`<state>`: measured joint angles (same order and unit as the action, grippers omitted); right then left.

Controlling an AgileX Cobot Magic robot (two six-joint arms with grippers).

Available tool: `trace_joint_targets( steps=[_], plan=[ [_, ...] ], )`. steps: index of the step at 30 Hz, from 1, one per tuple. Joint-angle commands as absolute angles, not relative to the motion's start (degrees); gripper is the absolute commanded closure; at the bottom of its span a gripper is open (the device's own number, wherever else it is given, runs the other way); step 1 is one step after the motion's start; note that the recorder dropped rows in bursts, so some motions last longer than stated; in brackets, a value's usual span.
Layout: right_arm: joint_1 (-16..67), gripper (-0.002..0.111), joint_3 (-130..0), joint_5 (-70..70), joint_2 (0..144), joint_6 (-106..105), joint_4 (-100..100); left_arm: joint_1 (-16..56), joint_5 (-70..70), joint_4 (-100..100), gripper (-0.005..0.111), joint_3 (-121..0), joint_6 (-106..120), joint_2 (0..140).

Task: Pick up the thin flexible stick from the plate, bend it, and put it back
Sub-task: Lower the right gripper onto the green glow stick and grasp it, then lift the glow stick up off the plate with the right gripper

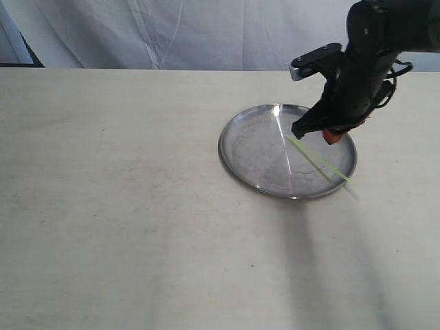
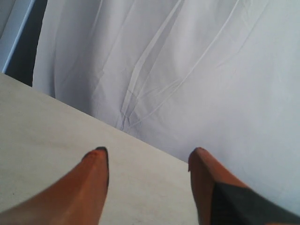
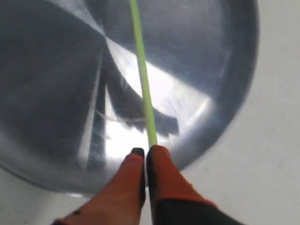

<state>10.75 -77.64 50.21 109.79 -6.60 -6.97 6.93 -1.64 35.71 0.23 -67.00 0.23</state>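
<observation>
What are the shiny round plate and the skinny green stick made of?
The plate looks like polished metal: silver, with bright glare and reflections. The thin flexible stick seems plastic, from its smooth, bright yellow-green look, but that's uncertain.

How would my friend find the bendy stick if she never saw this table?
Look on the pale table for the round shiny silver plate. Slanting across it to the rim is the thin flexible stick, lying loose below the robot's right hand. It is bright yellow-green, unlike the white glare streak beside it.
</observation>
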Motion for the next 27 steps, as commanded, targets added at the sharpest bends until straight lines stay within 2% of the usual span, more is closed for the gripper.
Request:
trace_joint_targets(
  steps=[1,4,6,14,27],
  plan=[
    [12.1,0.078,-78.0,44.6,111.3,-7.9,-7.2,6.9,-1.3,36.0,0.055,0.0,-66.8,0.0],
    [12.1,0.055,-78.0,45.2,111.5,-7.7,-8.6,6.9,-1.3,36.0,0.055,0.0,-66.8,0.0],
    [12.1,0.05,-78.0,46.8,111.8,-6.5,-11.4,6.9,-1.3,36.0,0.055,0.0,-66.8,0.0],
    [12.0,0.05,-78.0,52.0,116.1,-2.9,-15.8,6.9,-1.3,36.0,0.055,0.0,-66.8,0.0],
    [12.0,0.05,-78.0,52.0,122.5,-1.8,-15.8,6.9,-1.3,36.0,0.055,0.0,-66.8,0.0]
  ],
)
